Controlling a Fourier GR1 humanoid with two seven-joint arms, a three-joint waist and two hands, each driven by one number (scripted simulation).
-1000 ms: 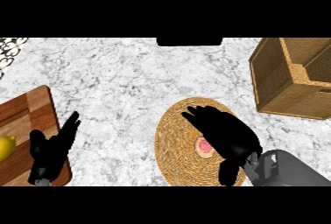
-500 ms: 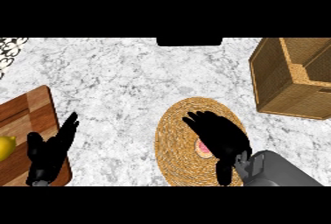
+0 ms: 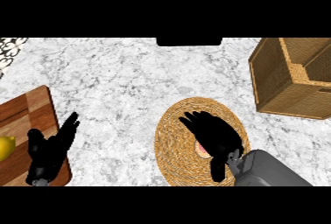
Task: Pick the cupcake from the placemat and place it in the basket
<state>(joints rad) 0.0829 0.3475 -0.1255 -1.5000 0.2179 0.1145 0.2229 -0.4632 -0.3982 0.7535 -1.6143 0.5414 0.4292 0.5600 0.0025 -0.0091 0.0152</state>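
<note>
The right hand [image 3: 216,135] lies over the round woven placemat [image 3: 177,146], fingers stretched out over the cupcake [image 3: 203,150], of which only a pink sliver shows at the hand's left edge, under the palm. The basket [image 3: 291,78] stands on the marble counter [image 3: 123,83] well beyond this hand, up and to its right. The left hand [image 3: 50,148] rests open, fingers straight, over the wooden cutting board [image 3: 22,113]; a yellow fruit [image 3: 5,148] sits just to its left.

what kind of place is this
Most likely a kitchen counter: a marbled grey-white countertop, a wooden cutting board with a yellow fruit on it, a round woven placemat and a wicker basket.
</note>
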